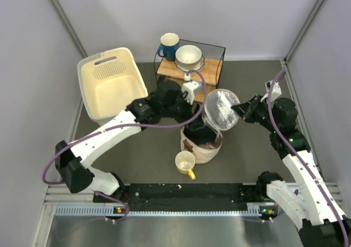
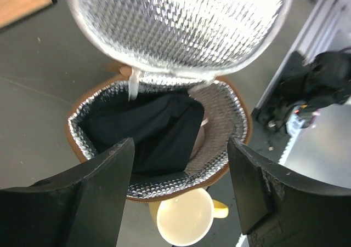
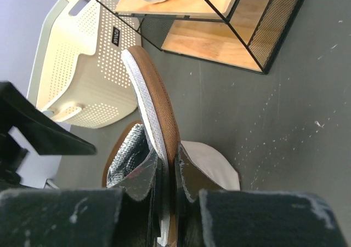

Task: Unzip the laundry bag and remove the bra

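The cream laundry bag (image 1: 204,151) stands open at mid-table. Its round lid (image 1: 222,109) with silvery mesh lining is flipped up. My right gripper (image 1: 240,111) is shut on the lid's brown rim (image 3: 159,88) and holds it upright; the right wrist view shows the gripper (image 3: 166,160) pinching it. My left gripper (image 1: 196,131) hangs open just above the bag's mouth. In the left wrist view the gripper (image 2: 180,148) is empty, over the bra (image 2: 156,132), black fabric with a pinkish part, lying inside the bag (image 2: 230,121).
A yellow mug (image 1: 185,162) stands against the bag's near side and shows in the left wrist view (image 2: 184,219). A cream perforated basket (image 1: 112,82) is at back left. A wire rack (image 1: 214,72) with wooden shelf, blue mug (image 1: 167,44) and white bowl (image 1: 188,55) is behind.
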`<state>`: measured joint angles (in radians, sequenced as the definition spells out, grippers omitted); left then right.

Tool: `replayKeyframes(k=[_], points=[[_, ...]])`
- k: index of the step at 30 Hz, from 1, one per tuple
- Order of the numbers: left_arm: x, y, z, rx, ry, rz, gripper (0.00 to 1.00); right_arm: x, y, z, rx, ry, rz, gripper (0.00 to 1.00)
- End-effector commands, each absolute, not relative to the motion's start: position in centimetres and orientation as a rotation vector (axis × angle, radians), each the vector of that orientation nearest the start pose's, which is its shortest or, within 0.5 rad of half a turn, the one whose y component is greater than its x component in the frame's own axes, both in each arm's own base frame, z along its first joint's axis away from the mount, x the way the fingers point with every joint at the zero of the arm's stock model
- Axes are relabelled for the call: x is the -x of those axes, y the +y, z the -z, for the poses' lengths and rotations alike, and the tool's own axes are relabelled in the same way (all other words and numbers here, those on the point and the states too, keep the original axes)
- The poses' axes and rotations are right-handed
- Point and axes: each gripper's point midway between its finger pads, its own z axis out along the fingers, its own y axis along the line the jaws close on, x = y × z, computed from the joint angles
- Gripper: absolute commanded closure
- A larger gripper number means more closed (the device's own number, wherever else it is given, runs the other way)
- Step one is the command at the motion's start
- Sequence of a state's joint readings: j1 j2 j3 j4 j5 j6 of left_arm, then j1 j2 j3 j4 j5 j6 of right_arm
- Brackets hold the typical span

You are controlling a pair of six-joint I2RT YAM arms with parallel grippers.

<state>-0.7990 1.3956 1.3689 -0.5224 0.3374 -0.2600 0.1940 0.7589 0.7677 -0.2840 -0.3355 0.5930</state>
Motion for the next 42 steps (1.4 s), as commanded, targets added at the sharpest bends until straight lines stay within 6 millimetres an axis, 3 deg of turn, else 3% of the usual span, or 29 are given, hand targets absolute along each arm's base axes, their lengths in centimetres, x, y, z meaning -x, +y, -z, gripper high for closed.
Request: replayKeyframes(k=[1,7,12,16,17,19,20,23,28,31,35,42], points=[[-24.7,-33.8,-23.7,-0.829,2.112,0.712,0.26,-27.0,13.0,-28.4,-0.167,1.835,-0.853,1.0],[-25.3,-34.2,-20.1,-0.877,2.172,0.593,0.25,-27.0,13.0,-28.9,-0.148,1.825,-0.845,1.0],[-24.7,-36.5,-17.1,-0.967,2.243,0.659,0.25,-27.0,12.9,-28.7,-0.143,1.826,-0.84,1.0],[-24.1,-37.0,-14.8,-0.996,2.321,0.654,0.31,-26.9,12.6,-28.6,-0.132,1.828,-0.808,1.0],[-24.0,-37.0,-14.7,-1.001,2.322,0.654,0.36,-26.9,12.5,-28.5,-0.135,1.83,-0.8,1.0],[-24.0,-37.3,-15.1,-1.006,2.307,0.653,0.85,-26.9,12.4,-28.2,-0.135,1.838,-0.788,1.0],[-24.0,-37.3,-15.5,-1.003,2.309,0.656,1.0,-27.0,12.3,-28.3,-0.139,1.835,-0.783,1.0],[-23.3,-37.1,-18.5,-1.008,2.283,0.693,1.0,-27.2,11.9,-27.9,-0.172,1.841,-0.766,1.0],[-22.7,-36.4,-27.2,-0.921,2.086,0.811,1.0,-27.4,11.1,-26.2,-0.253,1.862,-0.731,1.0],[-21.9,-36.1,-31.1,-0.894,2.001,0.903,1.0,-27.6,10.5,-24.7,-0.323,1.887,-0.71,1.0],[-21.1,-35.8,-34.8,-0.869,1.934,0.971,1.0,-27.7,10.3,-23.3,-0.372,1.914,-0.702,1.0],[-22.8,-34.0,-37.5,-0.782,1.885,0.849,1.0,-27.8,10.3,-22.6,-0.389,1.928,-0.706,1.0]])
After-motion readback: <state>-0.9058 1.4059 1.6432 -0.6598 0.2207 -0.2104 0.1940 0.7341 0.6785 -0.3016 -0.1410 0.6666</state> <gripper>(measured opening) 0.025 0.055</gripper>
